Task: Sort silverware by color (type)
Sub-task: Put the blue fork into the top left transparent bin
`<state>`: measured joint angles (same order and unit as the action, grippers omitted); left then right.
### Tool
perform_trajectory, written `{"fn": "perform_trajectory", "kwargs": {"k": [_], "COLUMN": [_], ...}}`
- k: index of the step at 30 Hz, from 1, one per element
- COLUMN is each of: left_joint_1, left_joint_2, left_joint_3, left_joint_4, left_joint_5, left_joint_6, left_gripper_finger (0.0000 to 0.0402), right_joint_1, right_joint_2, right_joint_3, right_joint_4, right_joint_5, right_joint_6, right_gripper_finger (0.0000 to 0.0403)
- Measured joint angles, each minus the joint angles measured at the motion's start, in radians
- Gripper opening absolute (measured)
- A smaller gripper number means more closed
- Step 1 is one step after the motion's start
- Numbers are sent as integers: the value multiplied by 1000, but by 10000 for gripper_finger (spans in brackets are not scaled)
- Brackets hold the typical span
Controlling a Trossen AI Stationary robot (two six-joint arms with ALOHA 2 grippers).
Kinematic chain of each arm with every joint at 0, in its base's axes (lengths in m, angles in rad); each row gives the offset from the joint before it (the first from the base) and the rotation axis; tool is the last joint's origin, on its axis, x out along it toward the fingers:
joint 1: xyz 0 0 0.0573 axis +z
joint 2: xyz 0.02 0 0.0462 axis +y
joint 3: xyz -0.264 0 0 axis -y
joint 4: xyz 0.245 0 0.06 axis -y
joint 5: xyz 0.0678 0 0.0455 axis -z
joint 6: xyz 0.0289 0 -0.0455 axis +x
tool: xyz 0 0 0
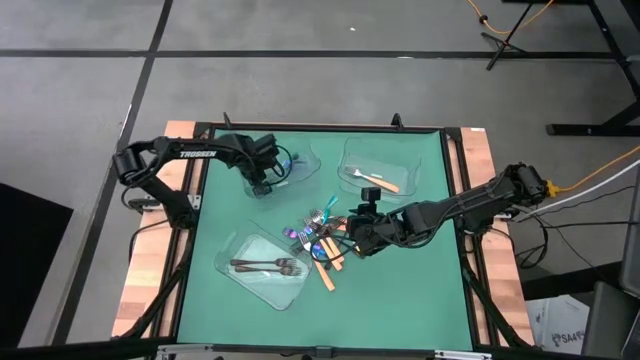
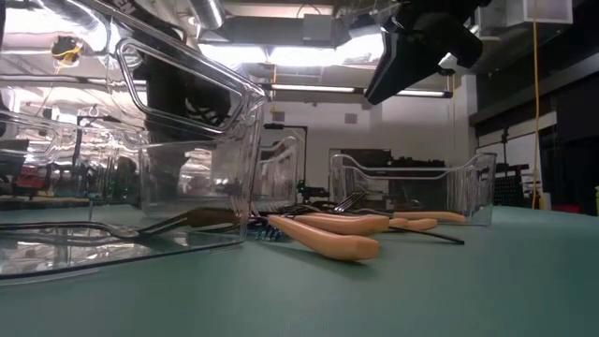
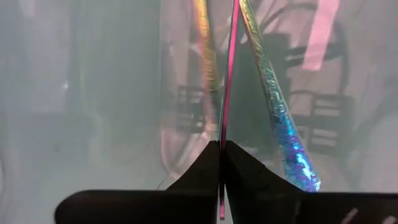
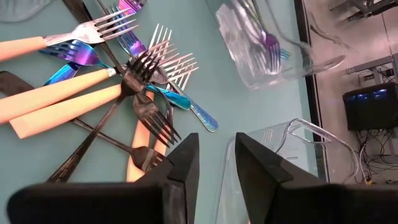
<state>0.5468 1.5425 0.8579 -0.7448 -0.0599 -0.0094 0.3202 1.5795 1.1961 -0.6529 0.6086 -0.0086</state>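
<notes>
The silverware pile point(image 1: 322, 240) lies in the middle of the green table point(image 1: 420, 290), forks crossed over each other. One orange-handled fork point(image 1: 378, 181) is in the far right tray point(image 1: 412, 160), dark forks point(image 1: 268, 266) lie in the near left tray point(image 1: 262, 287), and shiny blue ones sit in the far left tray point(image 1: 300, 165). The left gripper point(image 1: 262, 183) is over that tray, jaws pressed almost together on a thin shiny handle point(image 3: 227, 68). It should let go low inside the tray. The right gripper point(image 4: 216, 163) hangs just beside the pile, jaws spread with nothing between them. It should pick one fork that lies on top.
</notes>
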Motion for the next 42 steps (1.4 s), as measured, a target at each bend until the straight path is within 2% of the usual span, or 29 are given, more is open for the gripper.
{"fn": "perform_trajectory", "kwargs": {"k": [33,36,42], "left_joint_1": [-6,-6,-8], "left_joint_2": [0,0,3], "left_joint_3": [-2,-2,19], "left_joint_4": [-7,-7,-39], "left_joint_5": [-6,-9,-122], "left_joint_6": [-6,-6,-10], "left_gripper_finger": [19,29,49], "right_joint_1": [0,0,0], "right_joint_2": [0,0,0], "right_joint_3": [0,0,0], "right_joint_4": [0,0,0], "right_joint_5": [0,0,0], "right_joint_6": [0,0,0], "right_gripper_finger": [95,95,95]}}
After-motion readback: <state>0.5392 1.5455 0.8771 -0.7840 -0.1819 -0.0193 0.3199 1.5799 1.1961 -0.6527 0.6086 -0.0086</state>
